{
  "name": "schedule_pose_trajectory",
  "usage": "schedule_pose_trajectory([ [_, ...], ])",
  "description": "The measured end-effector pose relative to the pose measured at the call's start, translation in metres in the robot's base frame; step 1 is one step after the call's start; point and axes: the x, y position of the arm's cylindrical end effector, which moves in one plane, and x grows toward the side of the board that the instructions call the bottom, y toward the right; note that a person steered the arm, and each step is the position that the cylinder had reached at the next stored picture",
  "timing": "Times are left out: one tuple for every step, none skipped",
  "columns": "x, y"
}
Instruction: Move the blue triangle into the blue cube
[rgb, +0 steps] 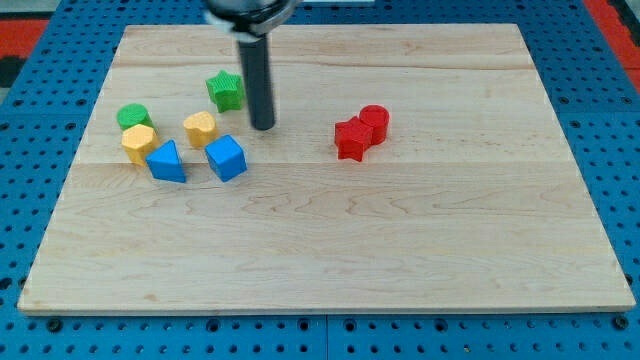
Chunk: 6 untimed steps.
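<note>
The blue triangle (166, 161) lies at the view's left on the wooden board (400, 250). The blue cube (226, 157) sits a short gap to its right, not touching it. My tip (262, 126) stands above and to the right of the blue cube, just right of the green star (226, 90). The tip touches no block.
A yellow heart-shaped block (200, 128) sits just above the blue cube. A yellow hexagon-like block (139, 142) and a green cylinder (133, 117) sit above-left of the triangle. A red star (351, 138) and red cylinder (373, 121) touch at centre right.
</note>
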Motion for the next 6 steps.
schedule_pose_trajectory([
  [0.001,-0.059],
  [0.004,-0.105],
  [0.01,-0.147],
  [0.027,-0.137],
  [0.043,-0.101],
  [0.06,-0.072],
])
